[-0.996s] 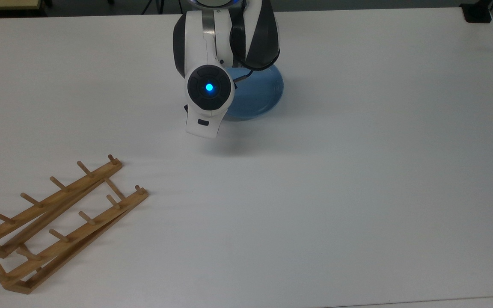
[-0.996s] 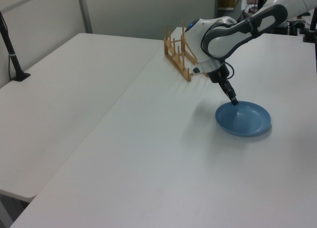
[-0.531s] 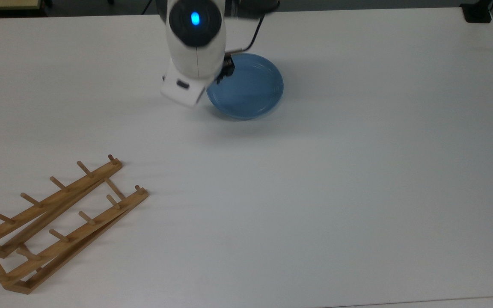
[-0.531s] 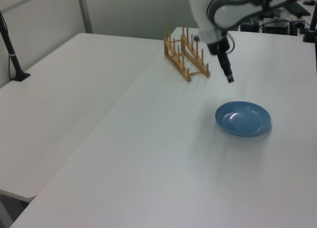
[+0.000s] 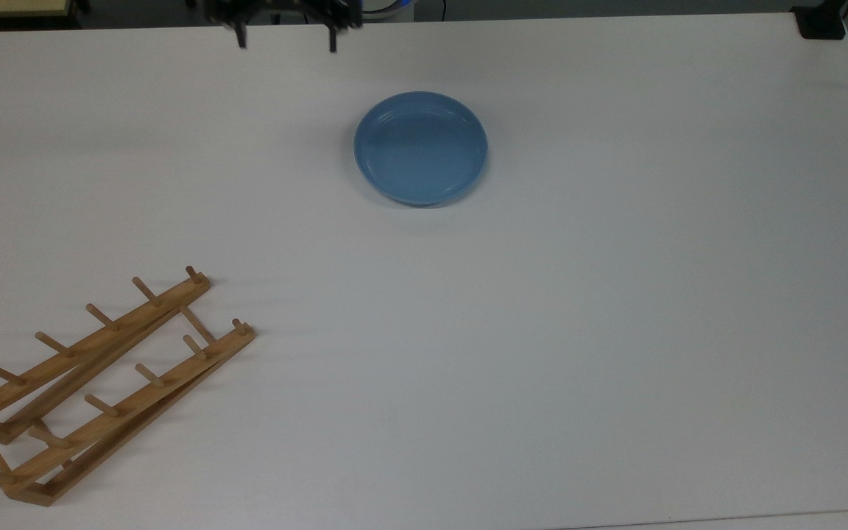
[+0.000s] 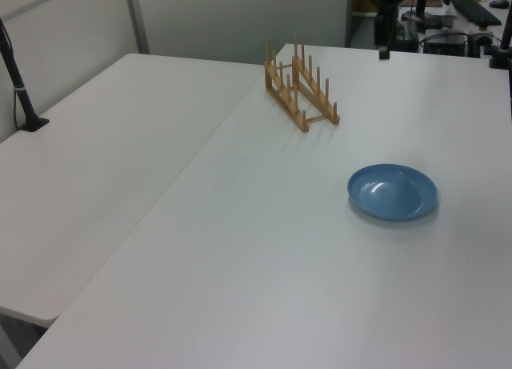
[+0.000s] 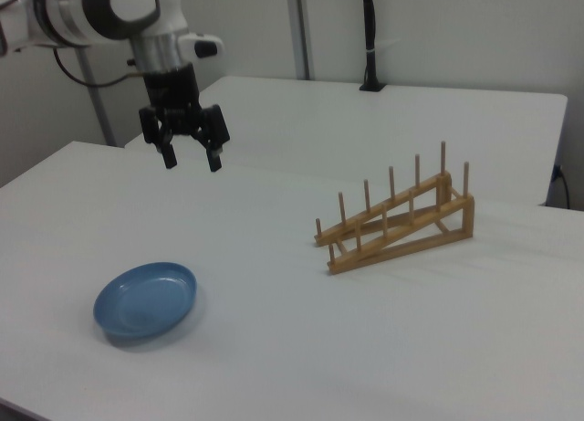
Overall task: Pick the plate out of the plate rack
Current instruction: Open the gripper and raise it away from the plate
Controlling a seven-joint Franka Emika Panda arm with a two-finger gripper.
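Observation:
The blue plate lies flat on the white table, well apart from the wooden plate rack. The rack stands at the top view's lower left with nothing between its pegs. My gripper hangs at the top view's upper edge, up and to the left of the plate. In the right view the gripper is high above the table, open, with nothing between its fingers; the plate sits below it toward the front and the rack is off to the right. The left view shows the plate, rack and gripper.
A second white table adjoins along a seam in the left view. A black pole on a clamp stands on that table's far side. Another black clamp sits at the top view's upper right corner.
My gripper has lifted off the plate's rim and drawn back, up and away toward the top view's upper edge. The plate stays flat where it was; the rack has not moved.

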